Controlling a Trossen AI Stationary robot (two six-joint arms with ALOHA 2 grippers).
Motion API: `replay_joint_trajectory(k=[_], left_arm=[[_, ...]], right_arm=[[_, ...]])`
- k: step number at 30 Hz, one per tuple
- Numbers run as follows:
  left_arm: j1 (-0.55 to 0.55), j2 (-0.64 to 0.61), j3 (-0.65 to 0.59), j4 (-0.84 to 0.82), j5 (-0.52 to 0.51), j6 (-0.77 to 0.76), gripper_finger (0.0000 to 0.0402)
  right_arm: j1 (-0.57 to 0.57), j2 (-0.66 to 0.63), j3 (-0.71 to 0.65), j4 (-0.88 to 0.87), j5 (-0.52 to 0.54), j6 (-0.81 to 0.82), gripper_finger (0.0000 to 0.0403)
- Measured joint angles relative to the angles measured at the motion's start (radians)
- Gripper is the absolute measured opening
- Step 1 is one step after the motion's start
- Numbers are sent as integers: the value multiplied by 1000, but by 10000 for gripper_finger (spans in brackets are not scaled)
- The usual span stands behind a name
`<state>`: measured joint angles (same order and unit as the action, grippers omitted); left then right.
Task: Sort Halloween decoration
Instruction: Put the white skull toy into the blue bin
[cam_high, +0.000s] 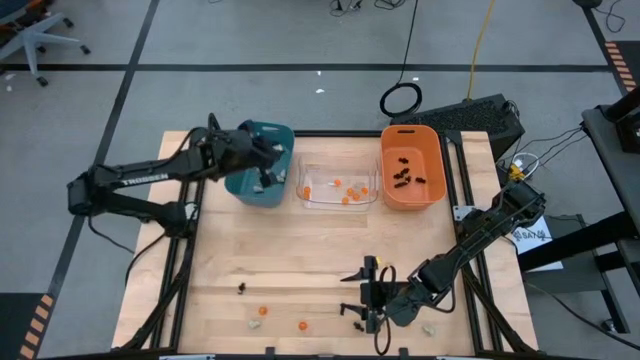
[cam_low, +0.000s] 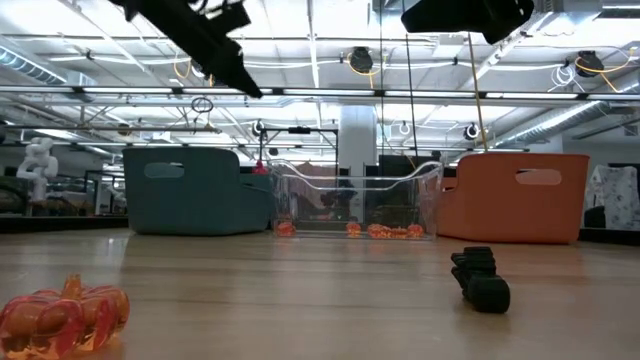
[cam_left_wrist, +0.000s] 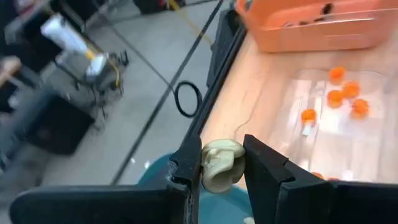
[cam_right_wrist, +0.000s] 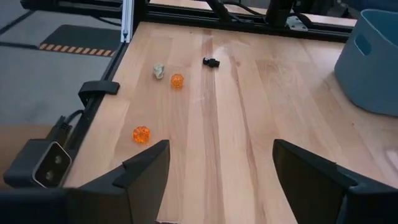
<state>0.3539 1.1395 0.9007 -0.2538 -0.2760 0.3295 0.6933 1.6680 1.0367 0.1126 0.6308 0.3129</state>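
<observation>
My left gripper (cam_left_wrist: 222, 155) is shut on a pale beige-white lump (cam_left_wrist: 221, 167) and hangs over the teal bin (cam_high: 262, 172) at the table's far left. My right gripper (cam_right_wrist: 217, 177) stands open above the near edge of the table (cam_high: 370, 298), with nothing between its fingers. Loose trinkets lie on the wood to its left: two orange ones (cam_right_wrist: 177, 80) (cam_right_wrist: 141, 134), a pale one (cam_right_wrist: 159, 71) and a black one (cam_right_wrist: 211, 61). The clear bin (cam_high: 338, 185) holds several orange ones. The orange bin (cam_high: 412, 165) holds black ones. My left gripper pinches the pale lump by two opposite sides (cam_left_wrist: 206, 168) between its two fingers. The fingers come from the table's left, slanting down. The lump is lifted clear, above the teal bin's opening (cam_left_wrist: 152, 177).
The three bins stand in a row along the far edge. Another black trinket (cam_high: 357, 326) and a pale one (cam_high: 428, 328) lie by my right gripper. In the low view an orange pumpkin (cam_low: 60, 315) and a black spider (cam_low: 480, 280) lie near. The table's middle is bare wood.
</observation>
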Motion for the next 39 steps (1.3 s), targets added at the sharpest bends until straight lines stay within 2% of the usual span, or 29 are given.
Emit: replay_joint_trajectory(k=[5, 13, 19, 30, 36, 39], left_arm=[[99, 47, 0, -73, 67, -48, 87], [208, 162, 0, -215, 105, -148, 87], [274, 268, 0, -231, 220, -168, 87], [297, 400, 0, -234, 223, -168, 87], [297, 418, 0, -240, 223, -174, 89], [297, 418, 0, -260, 222, -198, 107]], right_arm=[[-5, 0, 0, 2, 0, -54, 267], [-17, 0, 0, 2, 1, -129, 267], [-34, 0, 0, -25, 0, -134, 267], [-58, 0, 0, -36, -2, -131, 267], [-64, 0, 0, -46, -3, -82, 267], [-64, 0, 0, -91, -4, -47, 267]])
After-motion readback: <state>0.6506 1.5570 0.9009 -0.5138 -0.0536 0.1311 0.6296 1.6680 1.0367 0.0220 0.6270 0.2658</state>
